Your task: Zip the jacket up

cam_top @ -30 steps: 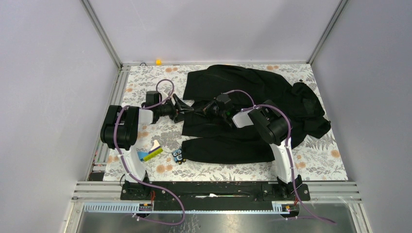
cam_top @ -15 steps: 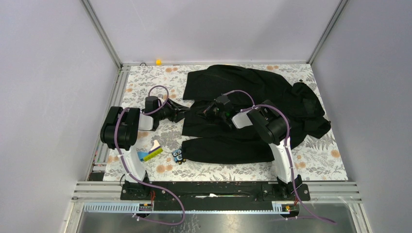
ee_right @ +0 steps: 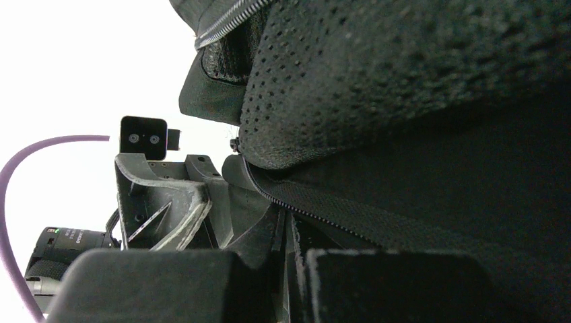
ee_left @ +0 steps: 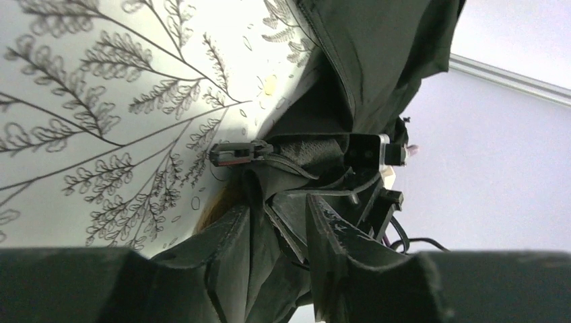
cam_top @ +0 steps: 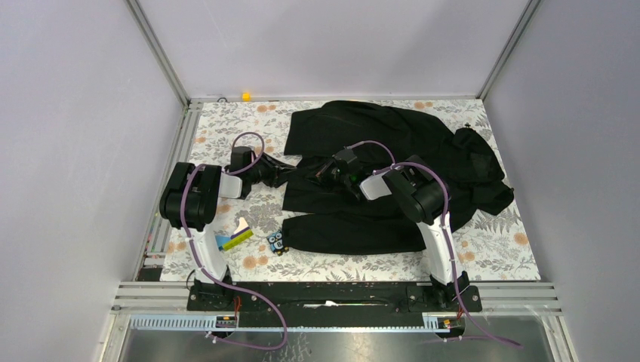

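Since a second ago my left gripper (cam_top: 285, 172) has stayed at the edge of the jacket (cam_top: 392, 136), and its fingers have drawn closer together. The right gripper (cam_top: 326, 170) has hardly shifted. From the top view, the two grippers face each other, near but apart, with a short strip of black fabric bridging them. Most of the jacket lies spread out beyond and to the right of the right gripper. Back toward the left arm's base lie a yellow-and-blue card (cam_top: 232, 240) and a small toy (cam_top: 277, 242), well apart from the left gripper.

From the left wrist, my fingers (ee_left: 229, 245) stand slightly apart, with a bunched fold of jacket filling the gap, so the left gripper is closing on fabric. Just ahead of the fingertips sits a small dark tab (ee_left: 237, 153) (a zipper pull, I think, though it is too small to be sure). The right gripper's body shows just past it. Floral cloth runs off to the left of the fingers.

From the right wrist, my own fingers (ee_right: 155, 282) are blurred dark blocks at the bottom, almost closed. A line of zipper teeth (ee_right: 303, 210) runs down into the narrow slot between them, so the right gripper is pinched on the jacket's zipper edge. Mesh lining (ee_right: 404, 81) looms above and to the right. The left gripper stands straight ahead to the left.
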